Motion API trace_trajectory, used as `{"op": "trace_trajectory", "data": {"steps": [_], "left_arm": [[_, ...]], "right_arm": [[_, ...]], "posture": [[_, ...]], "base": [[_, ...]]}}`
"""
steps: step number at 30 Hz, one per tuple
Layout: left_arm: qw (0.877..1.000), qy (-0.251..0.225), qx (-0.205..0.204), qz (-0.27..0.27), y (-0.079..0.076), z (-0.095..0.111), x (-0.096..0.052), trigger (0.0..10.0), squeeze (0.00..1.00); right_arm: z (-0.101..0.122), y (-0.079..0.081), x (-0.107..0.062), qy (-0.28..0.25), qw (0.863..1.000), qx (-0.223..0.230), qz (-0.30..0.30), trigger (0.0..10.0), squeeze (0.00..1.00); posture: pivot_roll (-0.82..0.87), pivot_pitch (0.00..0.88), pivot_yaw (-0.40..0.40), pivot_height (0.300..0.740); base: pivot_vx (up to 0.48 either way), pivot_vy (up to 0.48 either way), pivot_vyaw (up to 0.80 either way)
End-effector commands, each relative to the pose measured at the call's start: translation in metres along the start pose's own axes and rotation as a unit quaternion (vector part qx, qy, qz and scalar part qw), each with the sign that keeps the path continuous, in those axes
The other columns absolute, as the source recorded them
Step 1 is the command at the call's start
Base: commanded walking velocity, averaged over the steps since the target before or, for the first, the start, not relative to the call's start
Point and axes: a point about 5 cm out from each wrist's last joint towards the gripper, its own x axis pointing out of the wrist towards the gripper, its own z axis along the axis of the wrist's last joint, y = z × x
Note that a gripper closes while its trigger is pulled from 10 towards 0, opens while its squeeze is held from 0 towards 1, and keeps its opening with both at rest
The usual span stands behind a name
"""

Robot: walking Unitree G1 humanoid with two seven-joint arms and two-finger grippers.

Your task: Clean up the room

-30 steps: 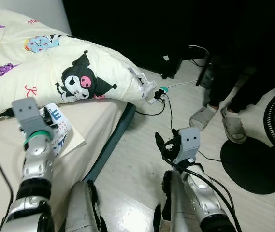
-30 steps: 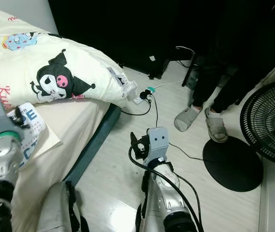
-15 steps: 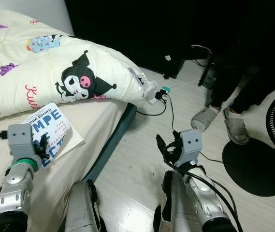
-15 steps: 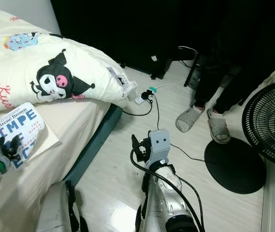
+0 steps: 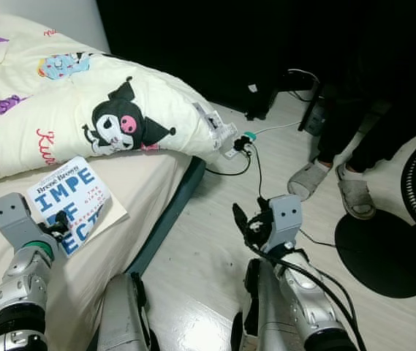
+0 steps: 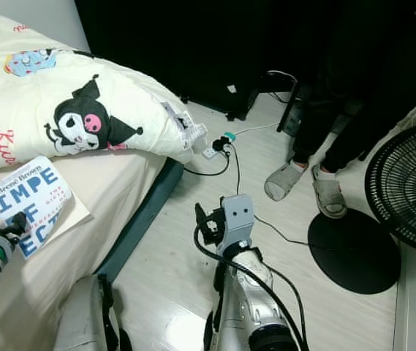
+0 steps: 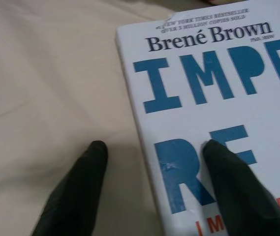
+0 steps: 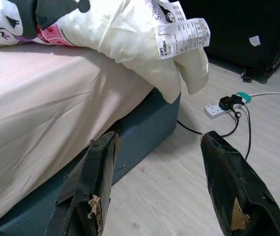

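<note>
One released left pincer (image 7: 152, 189) straddles the Brené Brown book's (image 5: 72, 201) edge on the bed (image 5: 149, 183); closing could slip off. Right pincer (image 8: 162, 189) hangs released.

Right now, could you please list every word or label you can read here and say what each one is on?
"Brené Brown", on the book cover's top.
"IMPE", large blue letters on the same cover, cut off.
"RF", blue letters below; a black finger covers part.
Small top line on the cover: too blurred.
Pillow care tag: too small.
</note>
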Motion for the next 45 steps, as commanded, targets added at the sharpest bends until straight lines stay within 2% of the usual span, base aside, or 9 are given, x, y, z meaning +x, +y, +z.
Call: {"op": "trace_trajectory", "data": {"steps": [1, 5, 6, 10, 22, 27, 32, 33, 45], "left_arm": [[0.998, 0.056, -0.007, 0.015, 0.002, -0.029, -0.004, 10.0, 1.0], [0.997, 0.065, -0.02, 0.019, 0.001, -0.034, -0.003, 10.0, 1.0], [0.995, 0.085, -0.045, 0.008, -0.003, -0.04, -0.003, 10.0, 0.0], [0.975, 0.149, -0.13, -0.098, -0.034, -0.054, -0.008, 10.0, 0.0], [0.962, 0.159, -0.14, -0.175, -0.091, -0.054, -0.009, 10.0, 0.0], [0.955, 0.168, -0.154, -0.188, -0.113, -0.053, -0.009, 5.5, 0.0], [0.951, 0.172, -0.167, -0.198, -0.124, -0.049, -0.01, 3.8, 0.0], [0.948, 0.172, -0.177, -0.202, -0.131, -0.046, -0.01, 0.7, 0.0], [0.933, 0.154, -0.239, -0.221, -0.161, -0.022, -0.008, 0.0, 0.0]], "right_arm": [[-0.005, 0.002, -0.004, 0.012, 1.0, 0.007, 0.0, 10.0, 0.0], [-0.005, 0.002, -0.004, 0.012, 1.0, 0.008, 0.001, 10.0, 0.0], [-0.005, 0.003, -0.004, 0.012, 1.0, 0.008, 0.002, 10.0, 0.0], [-0.005, 0.002, -0.004, 0.014, 1.0, 0.008, 0.002, 10.0, 0.0], [-0.005, 0.006, -0.003, 0.015, 1.0, 0.01, 0.004, 10.0, 0.0], [-0.004, 0.005, -0.003, 0.014, 1.0, 0.01, 0.001, 10.0, 0.0], [-0.004, 0.004, -0.003, 0.013, 1.0, 0.01, 0.0, 10.0, 0.0], [-0.004, 0.004, -0.002, 0.013, 1.0, 0.01, 0.0, 10.0, 0.0], [-0.003, 0.006, -0.001, 0.012, 1.0, 0.011, 0.0, 10.0, 0.0]], "posture": [[-0.02, 0.09, 0.023, 0.556], [-0.02, 0.091, 0.022, 0.556], [-0.02, 0.092, 0.023, 0.556], [-0.02, 0.093, 0.023, 0.556], [-0.03, 0.091, 0.027, 0.556], [-0.04, 0.091, 0.026, 0.556], [-0.04, 0.092, 0.024, 0.556], [-0.04, 0.093, 0.024, 0.556], [-0.04, 0.097, 0.023, 0.556]], "base": [[0.0, 0.0, 0.0], [0.0, 0.0, 0.0], [0.0, 0.0, 0.0], [0.0, 0.0, 0.0], [0.0, 0.0, 0.0], [0.0, 0.0, 0.0], [0.0, 0.0, 0.0], [0.0, 0.0, 0.0], [0.0, 0.0, 0.0]]}}
